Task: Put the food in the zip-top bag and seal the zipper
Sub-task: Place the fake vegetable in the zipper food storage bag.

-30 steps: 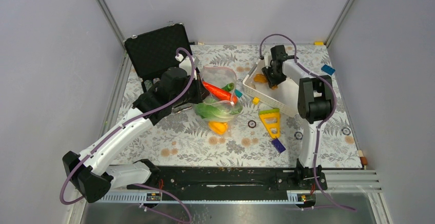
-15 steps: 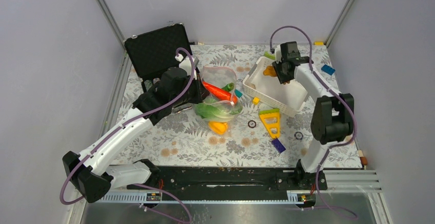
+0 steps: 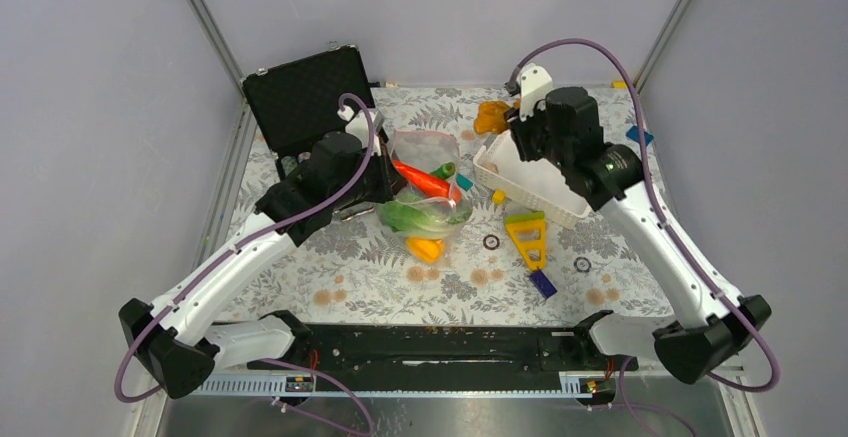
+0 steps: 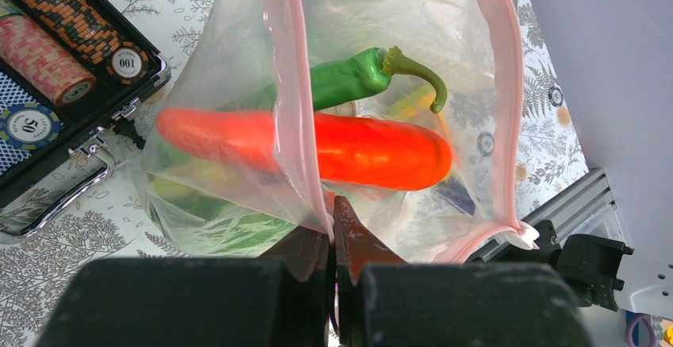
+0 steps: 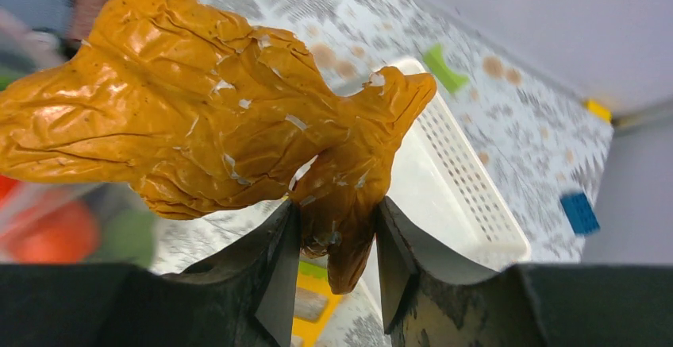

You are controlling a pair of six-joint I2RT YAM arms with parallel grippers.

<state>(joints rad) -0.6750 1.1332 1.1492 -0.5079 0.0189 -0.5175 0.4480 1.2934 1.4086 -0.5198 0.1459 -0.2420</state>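
Right wrist: right claw [image 5: 333,236] pinches crinkly orange lumpy piece [image 5: 198,125], left claw [image 4: 332,224] clamps zipper [image 4: 290,109].

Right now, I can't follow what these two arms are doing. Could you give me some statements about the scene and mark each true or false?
1. The right gripper grips the orange lumpy piece. True.
2. The left gripper is open and empty. False: it is shut on the zip-top bag at its edge.
3. The red chili lies inside the bag. True.
4. The black case is closed. False: its lid stands open, poker chips showing.
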